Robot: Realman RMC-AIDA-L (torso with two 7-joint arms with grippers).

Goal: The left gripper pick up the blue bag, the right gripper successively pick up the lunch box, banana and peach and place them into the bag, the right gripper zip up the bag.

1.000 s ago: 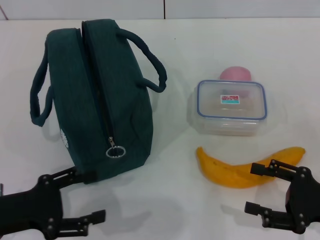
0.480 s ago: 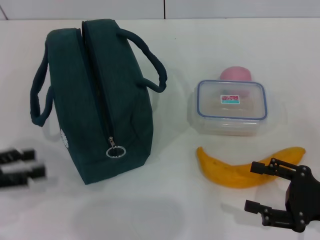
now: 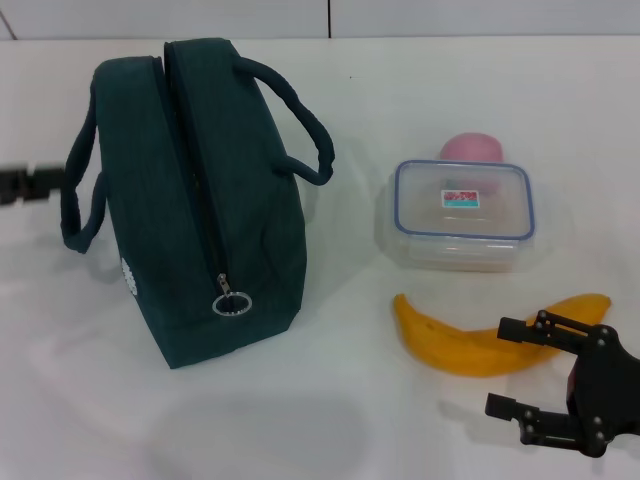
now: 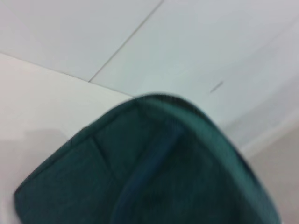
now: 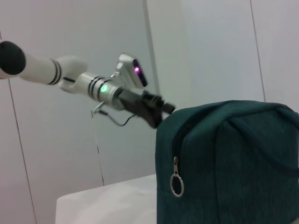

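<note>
The blue bag [image 3: 200, 200] stands upright at the table's left, its ring zipper pull [image 3: 231, 300] hanging at the near end. It also shows in the left wrist view [image 4: 163, 177] and the right wrist view [image 5: 233, 163]. My left gripper [image 3: 25, 185] is at the far left edge, beside the bag's left handle [image 3: 78, 195]; in the right wrist view it [image 5: 164, 116] looks open, close to the bag's top edge. The lunch box [image 3: 462, 213] lies right of the bag, the peach [image 3: 472, 148] behind it, the banana [image 3: 450, 345] in front. My right gripper [image 3: 500, 367] is open and empty over the banana's right end.
The white table [image 3: 330, 420] runs to a pale wall [image 3: 400, 15] at the back. The bag's right handle [image 3: 300, 120] loops out toward the lunch box.
My left gripper has moved from the table's front left away to the far left edge beside the bag's left handle. My right gripper has shifted only slightly toward the back.
</note>
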